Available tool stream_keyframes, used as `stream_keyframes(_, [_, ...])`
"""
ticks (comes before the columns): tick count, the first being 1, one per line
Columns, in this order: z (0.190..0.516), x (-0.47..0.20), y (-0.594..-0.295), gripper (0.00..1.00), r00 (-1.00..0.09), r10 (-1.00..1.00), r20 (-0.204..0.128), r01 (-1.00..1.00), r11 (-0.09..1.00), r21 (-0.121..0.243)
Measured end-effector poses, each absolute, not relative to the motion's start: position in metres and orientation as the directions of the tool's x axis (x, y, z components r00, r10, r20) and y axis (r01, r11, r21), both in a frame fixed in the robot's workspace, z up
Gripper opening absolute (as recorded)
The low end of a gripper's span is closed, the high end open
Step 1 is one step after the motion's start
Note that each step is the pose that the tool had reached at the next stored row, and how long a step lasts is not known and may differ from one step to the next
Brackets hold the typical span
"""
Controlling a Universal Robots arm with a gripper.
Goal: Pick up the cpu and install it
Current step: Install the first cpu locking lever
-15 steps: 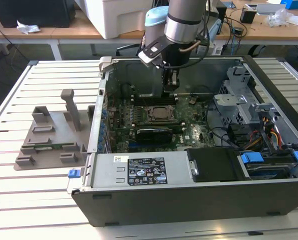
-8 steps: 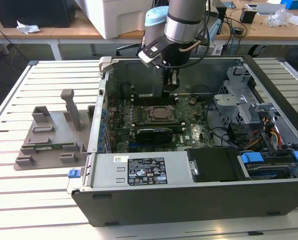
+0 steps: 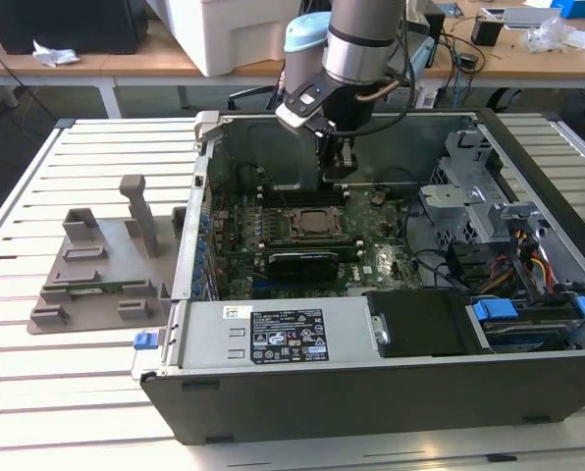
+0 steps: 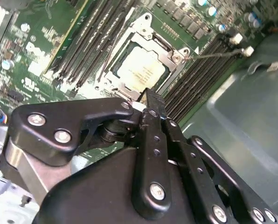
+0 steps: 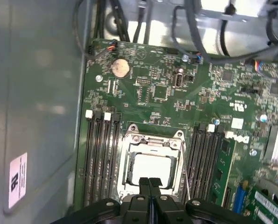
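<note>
The cpu [image 5: 150, 169] lies flat in the motherboard's socket, its pale silvery top [image 4: 140, 70] facing up inside the metal socket frame [image 5: 129, 154]. In the exterior view the cpu [image 3: 312, 224] sits mid-board inside the open computer case. My gripper [image 3: 334, 177] hangs above the board, just beyond the socket's far edge. Its two black fingertips [image 5: 149, 183] are pressed together with nothing between them. In the second wrist view the gripper [image 4: 150, 100] hovers over the socket's edge, apart from the chip.
Memory slots [image 5: 99, 154] flank the socket on both sides, and a thin lever wire [image 5: 185, 172] runs beside it. The case walls [image 3: 199, 196], a drive cage [image 3: 469, 196] and cables [image 3: 528, 260] surround the board. A grey fixture [image 3: 96, 265] lies on the slatted table at the exterior view's left.
</note>
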State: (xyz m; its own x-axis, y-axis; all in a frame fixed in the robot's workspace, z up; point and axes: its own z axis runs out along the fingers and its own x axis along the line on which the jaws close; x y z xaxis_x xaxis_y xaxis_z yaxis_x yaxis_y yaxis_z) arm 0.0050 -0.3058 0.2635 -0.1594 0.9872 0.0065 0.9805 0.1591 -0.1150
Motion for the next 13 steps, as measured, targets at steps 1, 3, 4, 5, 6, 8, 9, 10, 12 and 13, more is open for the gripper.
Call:
stream_keyframes(1, [0.2635, 0.0050, -0.3058, 0.11, -0.203, 0.979, 0.006, 0.973, 0.202, -0.115])
stream_keyframes(3, [0.2633, 0.0050, -0.3058, 0.11, -0.300, 0.954, 0.007, 0.947, 0.299, -0.115])
stream_keyframes(4, [0.2633, 0.0050, -0.3058, 0.11, -0.326, 0.945, 0.007, 0.939, 0.325, -0.115])
stream_keyframes(5, [0.2633, 0.0050, -0.3058, 0.11, -0.359, 0.933, 0.007, 0.927, 0.357, -0.115])
stream_keyframes(6, [0.2632, 0.0050, -0.3058, 0.11, -0.374, 0.927, 0.007, 0.921, 0.373, -0.115])
stream_keyframes(8, [0.2632, 0.0050, -0.3058, 0.11, -0.427, 0.904, 0.007, 0.898, 0.425, -0.115])
stream_keyframes(9, [0.2632, 0.0050, -0.3058, 0.11, -0.443, 0.897, 0.007, 0.890, 0.441, -0.115])
stream_keyframes(10, [0.2632, 0.0050, -0.3058, 0.11, -0.473, 0.881, 0.007, 0.875, 0.471, -0.115])
stream_keyframes(12, [0.2632, 0.0050, -0.3058, 0.11, -0.506, 0.862, 0.007, 0.856, 0.503, -0.115])
stream_keyframes(13, [0.2632, 0.0050, -0.3058, 0.11, -0.531, 0.847, 0.007, 0.841, 0.529, -0.115])
